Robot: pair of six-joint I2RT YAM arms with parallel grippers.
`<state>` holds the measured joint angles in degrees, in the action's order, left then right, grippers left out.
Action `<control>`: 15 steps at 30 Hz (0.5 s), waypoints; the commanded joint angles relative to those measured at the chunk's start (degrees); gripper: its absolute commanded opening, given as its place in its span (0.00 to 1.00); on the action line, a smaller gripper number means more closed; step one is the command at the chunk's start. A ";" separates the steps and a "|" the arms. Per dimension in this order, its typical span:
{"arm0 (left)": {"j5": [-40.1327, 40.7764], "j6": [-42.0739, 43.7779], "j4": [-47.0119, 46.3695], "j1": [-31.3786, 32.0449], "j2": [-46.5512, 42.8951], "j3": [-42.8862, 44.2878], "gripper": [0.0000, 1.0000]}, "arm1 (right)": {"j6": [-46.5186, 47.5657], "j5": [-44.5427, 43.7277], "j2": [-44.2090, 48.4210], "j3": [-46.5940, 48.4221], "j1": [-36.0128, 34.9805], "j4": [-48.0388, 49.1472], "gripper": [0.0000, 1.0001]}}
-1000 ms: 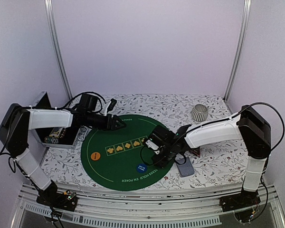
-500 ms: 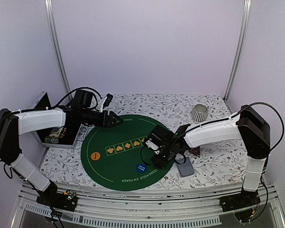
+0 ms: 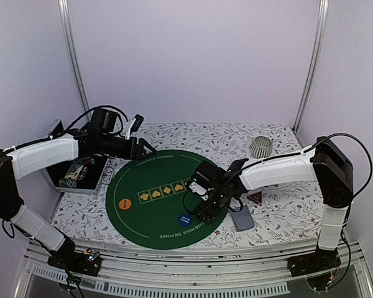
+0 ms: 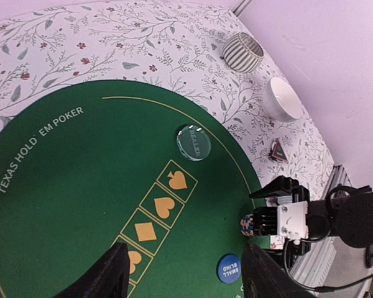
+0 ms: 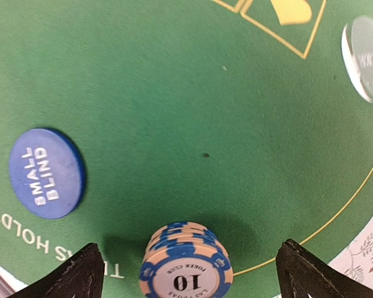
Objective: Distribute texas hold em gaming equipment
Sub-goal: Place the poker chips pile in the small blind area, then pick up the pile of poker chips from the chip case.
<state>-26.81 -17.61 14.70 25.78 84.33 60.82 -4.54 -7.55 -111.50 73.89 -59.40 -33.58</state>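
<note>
A robot lab booth: bare lilac walls (image 3: 193,62), aluminium posts (image 3: 76,68), arms (image 3: 280,169) bolted to the table (image 3: 286,214).

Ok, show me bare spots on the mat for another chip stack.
Bare: the wide green between the lettering and suit squares; also between blue button and dealer disc. Crowded: near edge around the chip stack.

Chip stack (image 5: 185,257) on mat (image 3: 137,217), near its right edge. SMALL BLIND button (image 5: 46,172) just left of it. Dealer disc (image 4: 193,143) farther back. Cards (image 3: 242,218) off mat, right; ribbed cup (image 3: 260,147) far behind.
</note>
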 commanded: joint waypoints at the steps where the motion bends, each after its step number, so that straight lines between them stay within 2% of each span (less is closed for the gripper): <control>1: 5.10 2.54 12.57 -2.81 -2.83 4.53 0.64 | 5.05 1.63 6.15 2.75 -0.40 2.50 0.99; 6: 22.16 3.60 32.51 -12.97 -4.43 11.47 0.64 | 10.26 2.78 15.66 0.41 2.33 6.90 0.99; 10: 35.92 6.12 37.83 -20.35 -4.78 14.29 0.64 | 12.47 6.76 23.11 -6.30 8.68 11.30 0.99; 12: 38.63 6.86 39.22 -24.82 -3.57 14.87 0.64 | 13.30 8.99 25.59 -8.86 12.11 12.92 0.99; 15: 38.18 7.09 40.52 -31.53 -0.42 14.41 0.64 | 14.99 11.06 27.05 -10.57 16.47 14.00 0.99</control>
<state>4.73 -12.51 48.10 0.58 80.60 74.98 7.01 -0.80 -85.10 66.67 -47.42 -22.28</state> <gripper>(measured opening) 0.637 0.989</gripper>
